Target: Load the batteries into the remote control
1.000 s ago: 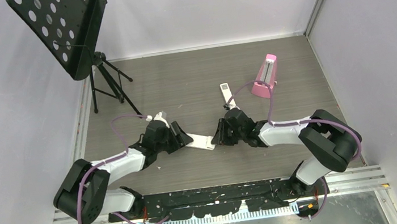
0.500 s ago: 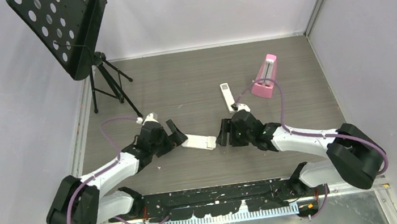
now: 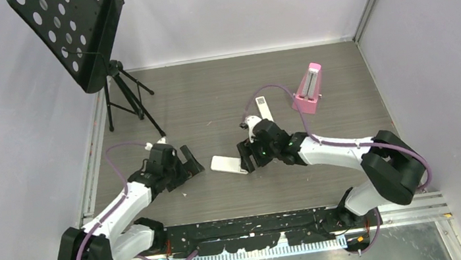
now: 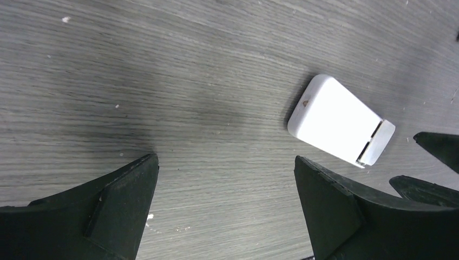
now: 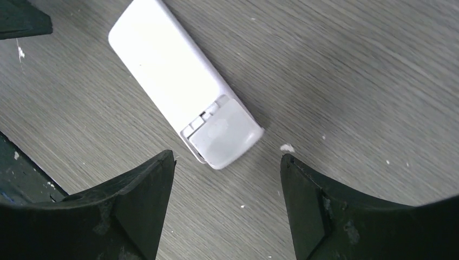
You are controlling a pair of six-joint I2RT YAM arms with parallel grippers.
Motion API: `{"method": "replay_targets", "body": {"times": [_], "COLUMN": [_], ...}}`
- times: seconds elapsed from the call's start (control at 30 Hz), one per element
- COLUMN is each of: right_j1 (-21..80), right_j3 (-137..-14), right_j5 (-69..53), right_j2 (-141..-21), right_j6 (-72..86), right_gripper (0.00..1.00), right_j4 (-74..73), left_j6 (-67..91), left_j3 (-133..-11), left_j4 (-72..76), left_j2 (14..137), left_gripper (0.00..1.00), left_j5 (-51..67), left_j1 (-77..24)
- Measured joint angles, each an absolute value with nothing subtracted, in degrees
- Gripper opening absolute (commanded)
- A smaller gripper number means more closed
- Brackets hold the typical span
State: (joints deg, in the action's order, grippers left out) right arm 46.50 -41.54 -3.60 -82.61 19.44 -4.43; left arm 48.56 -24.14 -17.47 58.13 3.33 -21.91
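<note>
The remote control (image 3: 226,164) lies flat on the wooden table with its plain white back up, and nothing grips it. Its end cover (image 5: 224,132) sits slightly offset from the body. My left gripper (image 3: 193,162) is open a short way to the remote's left; in the left wrist view the remote (image 4: 334,119) lies beyond and right of the open gripper (image 4: 225,160). My right gripper (image 3: 244,157) is open at the remote's right end; in the right wrist view the remote (image 5: 173,70) lies just ahead of the open gripper (image 5: 228,156). The batteries are out of view.
A longer slim white remote (image 3: 262,107) lies behind the right gripper. A pink metronome (image 3: 308,88) stands at the back right. A black music stand (image 3: 80,35) fills the back left corner. Grey walls close in the table on three sides.
Both grippers opened and let go of the remote, which now lies on the table. The left arm drew back to the left; the right gripper stayed at the remote's right end.
</note>
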Motion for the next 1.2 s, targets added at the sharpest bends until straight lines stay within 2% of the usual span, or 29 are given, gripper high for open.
{"method": "replay_targets", "body": {"times": [0.3, 0.53, 0.9, 1.2], "right_j1": [50.43, 52.80, 52.90, 51.90], "right_j3": [-49.25, -53.45, -55.46, -51.94], "right_j5": [-6.07, -1.78, 1.08, 2.17], "right_j2": [-89.32, -93.67, -92.33, -85.89], "right_j6": [9.34, 5.26, 5.26, 4.14], "right_gripper": [0.77, 0.77, 0.77, 0.75], "right_j4": [-10.72, -15.97, -19.46, -19.18], "left_j6": [45.47, 44.42, 44.25, 44.25], "left_j3": [-26.96, -28.58, -29.06, -29.04], "left_j4": [-18.98, -17.67, -16.40, -16.38], "left_j2": [62.57, 66.28, 68.03, 67.96], "left_gripper": [1.00, 1.00, 1.00, 0.99], "left_j5": [10.00, 14.24, 16.56, 16.67], "left_j1": [-19.70, -18.61, -17.45, -16.45]}}
